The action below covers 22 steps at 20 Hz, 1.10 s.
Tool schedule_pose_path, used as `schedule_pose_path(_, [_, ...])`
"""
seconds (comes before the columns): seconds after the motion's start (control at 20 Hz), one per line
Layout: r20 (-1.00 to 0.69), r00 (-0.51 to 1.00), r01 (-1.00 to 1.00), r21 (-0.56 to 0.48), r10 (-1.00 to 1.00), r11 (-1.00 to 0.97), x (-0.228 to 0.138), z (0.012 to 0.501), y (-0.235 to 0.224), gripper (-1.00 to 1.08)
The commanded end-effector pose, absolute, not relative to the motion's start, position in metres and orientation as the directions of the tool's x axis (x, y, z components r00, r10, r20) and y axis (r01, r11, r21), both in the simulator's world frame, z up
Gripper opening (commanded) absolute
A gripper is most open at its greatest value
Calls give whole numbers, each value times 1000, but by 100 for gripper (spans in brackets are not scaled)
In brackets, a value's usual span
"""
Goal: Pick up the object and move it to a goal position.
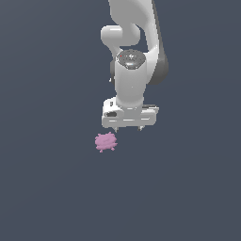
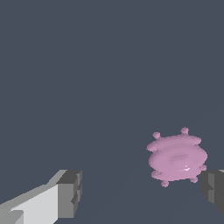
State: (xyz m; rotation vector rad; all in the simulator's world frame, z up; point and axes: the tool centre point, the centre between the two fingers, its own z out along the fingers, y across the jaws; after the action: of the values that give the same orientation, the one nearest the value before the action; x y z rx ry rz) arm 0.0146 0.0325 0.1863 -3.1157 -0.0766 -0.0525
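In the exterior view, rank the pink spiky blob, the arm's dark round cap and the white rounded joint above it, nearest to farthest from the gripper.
1. Pink spiky blob, below the gripper, toward the exterior view's left.
2. Dark round cap, above on the wrist.
3. White rounded joint, highest up.

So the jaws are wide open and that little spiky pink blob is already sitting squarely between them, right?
Not quite. The jaws are open, but the pink blob is not squarely between them. In the wrist view it lies off to one side, close beside one finger and far from the other. The exterior view also shows it on the floor, off toward that view's left of the gripper.
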Motion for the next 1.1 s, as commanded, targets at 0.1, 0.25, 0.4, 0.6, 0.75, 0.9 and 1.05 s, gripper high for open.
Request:
schedule_pose_path(0.1, [35,998,51,-26,50,-998,15,188,33,108])
schedule_pose_path(0.25, [40,998,57,-33,55,-998,16,194,35,108])
schedule_pose_path(0.4, [40,998,57,-33,55,-998,16,194,35,108])
schedule_pose_path(0.6, [46,998,52,-34,50,-998,16,192,34,108])
schedule_pose_path(0.75, [54,998,44,-35,42,-998,17,187,33,108])
schedule_pose_path(0.9, [66,997,32,-37,30,-999,17,181,32,108])
schedule_pose_path(1.05, [82,997,17,-40,13,-999,16,173,30,108])
